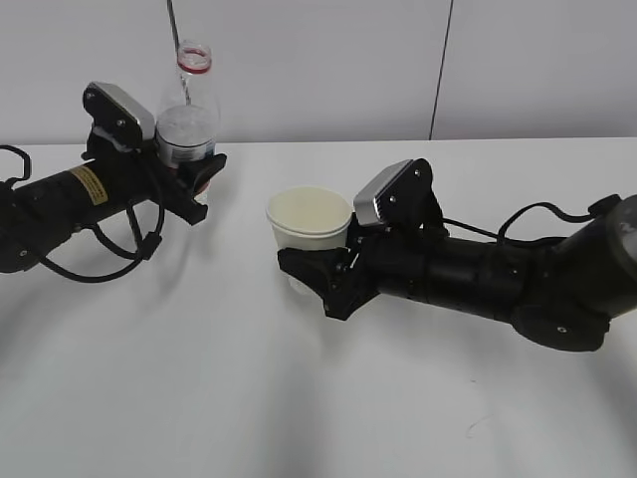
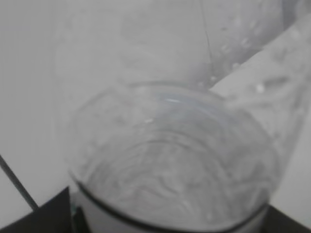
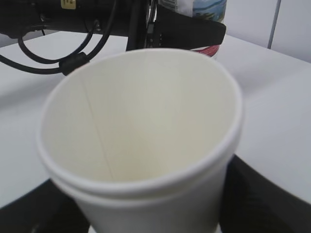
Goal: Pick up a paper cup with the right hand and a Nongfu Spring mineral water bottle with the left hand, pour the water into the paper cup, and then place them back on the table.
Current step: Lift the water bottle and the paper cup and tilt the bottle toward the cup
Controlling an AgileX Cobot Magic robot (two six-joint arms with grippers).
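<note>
The clear water bottle (image 1: 188,118) with a red neck ring stands upright at the back left, uncapped. My left gripper (image 1: 191,171) is shut around its lower body; the bottle's clear wall (image 2: 170,160) fills the left wrist view. The cream-white paper cup (image 1: 309,223) is upright at the centre, empty inside. My right gripper (image 1: 317,271) is shut on its lower part, and the cup looks slightly above the table (image 1: 299,398). In the right wrist view the cup (image 3: 141,131) fills the frame, black fingers (image 3: 262,194) on either side.
The left arm (image 3: 73,19) with its yellow label and cables lies just beyond the cup in the right wrist view. A small dark scuff (image 1: 476,426) marks the table at the front right. A white wall stands behind the table.
</note>
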